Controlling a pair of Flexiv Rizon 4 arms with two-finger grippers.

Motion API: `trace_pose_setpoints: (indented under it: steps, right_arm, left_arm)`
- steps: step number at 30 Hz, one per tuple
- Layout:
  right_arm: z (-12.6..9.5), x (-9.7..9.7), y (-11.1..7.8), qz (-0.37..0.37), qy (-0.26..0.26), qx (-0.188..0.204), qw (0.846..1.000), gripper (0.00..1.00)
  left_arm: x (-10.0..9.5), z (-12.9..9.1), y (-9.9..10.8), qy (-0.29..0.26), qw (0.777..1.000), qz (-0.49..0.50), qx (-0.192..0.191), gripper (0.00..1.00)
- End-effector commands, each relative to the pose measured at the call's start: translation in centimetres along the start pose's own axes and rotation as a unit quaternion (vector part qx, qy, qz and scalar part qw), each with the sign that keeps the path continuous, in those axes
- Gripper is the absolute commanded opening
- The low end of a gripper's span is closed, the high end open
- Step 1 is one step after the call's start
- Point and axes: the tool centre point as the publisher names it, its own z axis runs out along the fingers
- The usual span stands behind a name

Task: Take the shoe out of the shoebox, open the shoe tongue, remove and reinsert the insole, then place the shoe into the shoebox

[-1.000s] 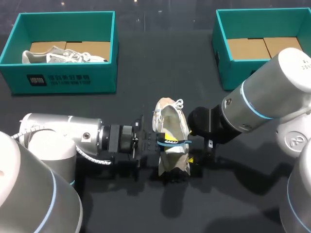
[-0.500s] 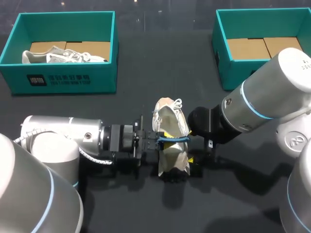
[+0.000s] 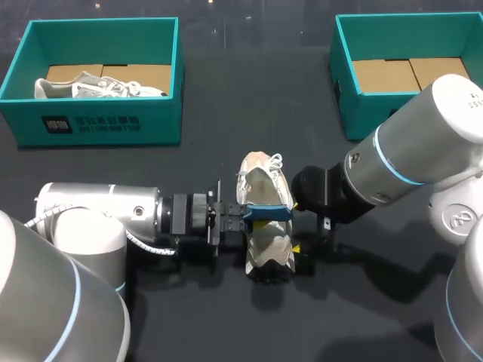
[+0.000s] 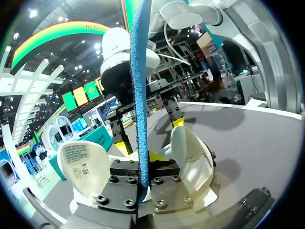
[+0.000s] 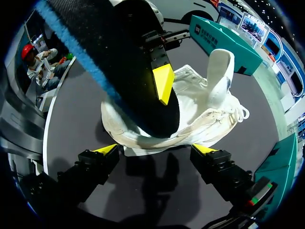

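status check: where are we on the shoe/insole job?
Done: the shoe is out on the table and its tongue stands open. In hand: the left gripper is shut on the insole, held across the shoe's opening; the right gripper is open by the shoe. Left: seat the insole, then put the shoe into a shoebox.

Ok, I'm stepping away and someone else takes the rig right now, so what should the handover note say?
Left pincer: shut on the insole, held on edge over the shoe.
Right pincer: open, beside the shoe, not gripping it.
Shoe: on the table, out of its box, tongue folded open.
Done: shoe out, tongue open, insole lifted; I cannot tell whether its end sits inside the shoe.
Left: seat the insole, then box the shoe. The right shoebox is empty; the left shoebox holds another shoe.
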Motion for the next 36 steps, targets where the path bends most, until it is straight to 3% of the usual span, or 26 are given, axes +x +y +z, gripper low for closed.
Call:
trace_pose_setpoints:
  steps: [1,11,18,21,36]
  right_arm:
    - [0.0,0.1,-0.1,0.0,-0.001,0.0,1.0,1.0]
    - [0.0,0.1,-0.1,0.0,-0.001,0.0,1.0,1.0]
    - [0.0,0.1,-0.1,0.0,-0.001,0.0,1.0,1.0]
    - [0.0,0.1,-0.1,0.0,-0.001,0.0,1.0,1.0]
    - [0.0,0.1,-0.1,0.0,-0.001,0.0,1.0,1.0]
  left_arm:
    - [-0.3,-0.1,0.9,0.005,1.0,0.002,0.003,0.0]
    - [-0.9,-0.2,2.4,0.016,1.0,0.003,-0.009,0.0]
    - [-1.0,-0.1,2.1,0.016,1.0,-0.006,-0.003,0.0]
    - [-1.0,-0.1,1.6,0.015,1.0,-0.007,0.001,0.22]
    - [-0.9,0.3,-0.2,0.01,1.0,0.004,0.011,0.32]
